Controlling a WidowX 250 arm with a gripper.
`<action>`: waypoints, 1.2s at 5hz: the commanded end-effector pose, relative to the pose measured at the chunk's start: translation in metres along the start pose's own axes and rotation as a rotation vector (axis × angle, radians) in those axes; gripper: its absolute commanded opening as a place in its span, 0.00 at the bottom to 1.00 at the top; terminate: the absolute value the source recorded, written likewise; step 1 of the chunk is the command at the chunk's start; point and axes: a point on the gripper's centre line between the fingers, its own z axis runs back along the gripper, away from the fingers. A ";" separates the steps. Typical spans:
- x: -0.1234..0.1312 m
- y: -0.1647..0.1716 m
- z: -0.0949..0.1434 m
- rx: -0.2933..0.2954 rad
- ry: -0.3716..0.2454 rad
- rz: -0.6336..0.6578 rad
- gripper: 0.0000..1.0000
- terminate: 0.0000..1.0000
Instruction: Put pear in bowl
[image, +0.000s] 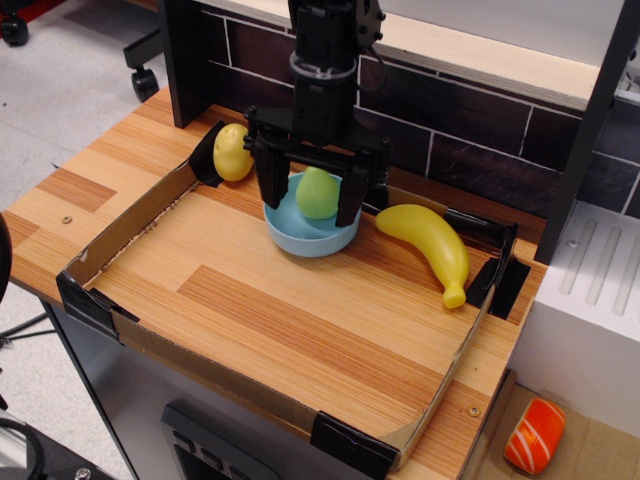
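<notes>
My pincer (311, 200) is spread wide, fingers either side of the small light-green plastic pear (317, 193), not touching it. The pear sits upright in the shallow light-blue bowl (300, 238), straight below me, so I'd say lifting straight up clears it.

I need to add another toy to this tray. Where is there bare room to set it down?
The widest free patch is the wooden floor of the tray in front of the bowl, down to the near cardboard wall. The back is crowded: potato, the bowl with the pear between the gripper jaws, and the banana.
</notes>
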 end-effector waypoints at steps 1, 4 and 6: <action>0.001 0.004 0.052 -0.047 -0.121 0.024 1.00 0.00; -0.005 0.019 0.094 -0.047 -0.149 0.072 1.00 0.00; -0.005 0.019 0.094 -0.047 -0.149 0.072 1.00 0.00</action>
